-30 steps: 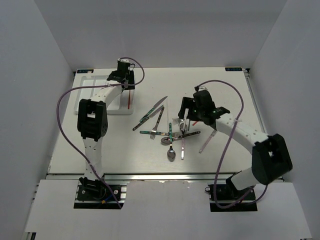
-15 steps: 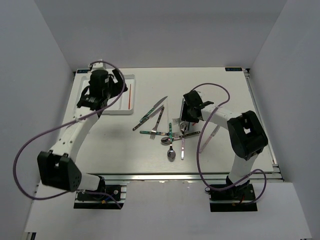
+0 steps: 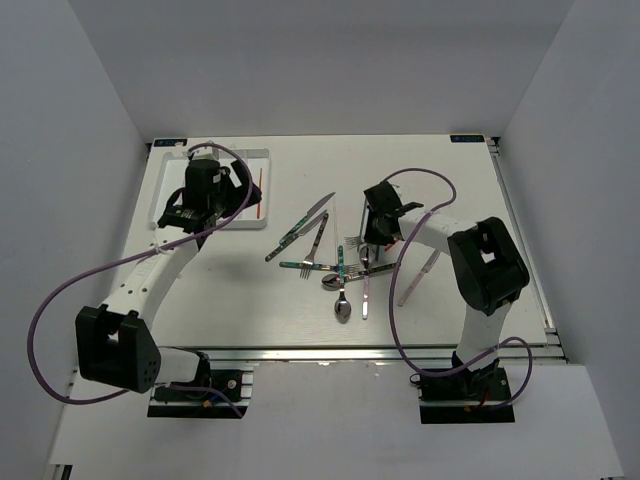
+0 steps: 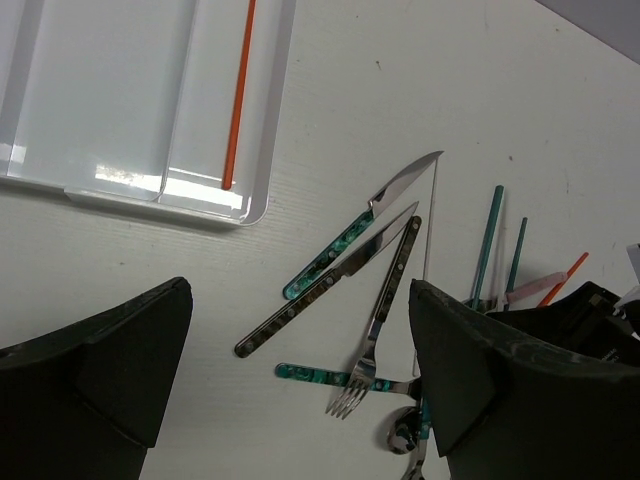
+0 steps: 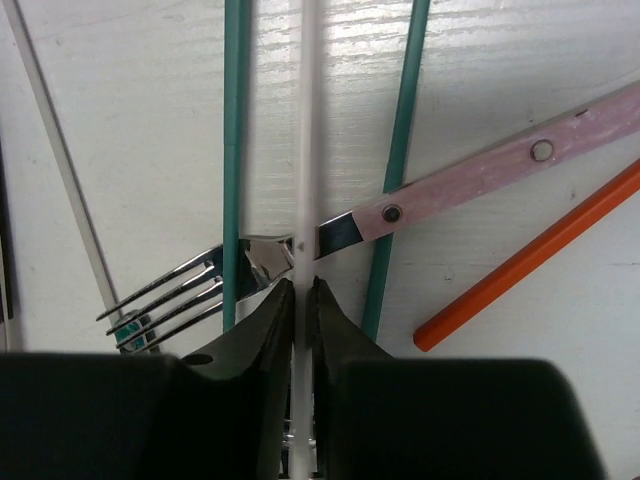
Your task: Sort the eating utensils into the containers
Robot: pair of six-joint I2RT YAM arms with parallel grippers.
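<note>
From above, the white cutlery tray sits at the far left of the counter. One red-orange chopstick lies in its rightmost compartment. The left fingers hang over the tray, spread wide and holding nothing. The remaining cutlery lies crossed in a loose heap at mid-counter. The right fingers are down at the heap's far right edge.

The left wrist camera shows the left fingers wide apart and released. Beyond them are the tray's near corner and the red-orange chopstick along its outer compartment. A teal-handled knife, a dark-handled knife and a dark-handled fork lie on the counter just beside the tray.

In the right wrist view, the right fingers are clenched on a thin white chopstick that lies on the heap. It runs between two teal chopsticks and crosses a pink-handled fork. An orange chopstick lies to the right.
</note>
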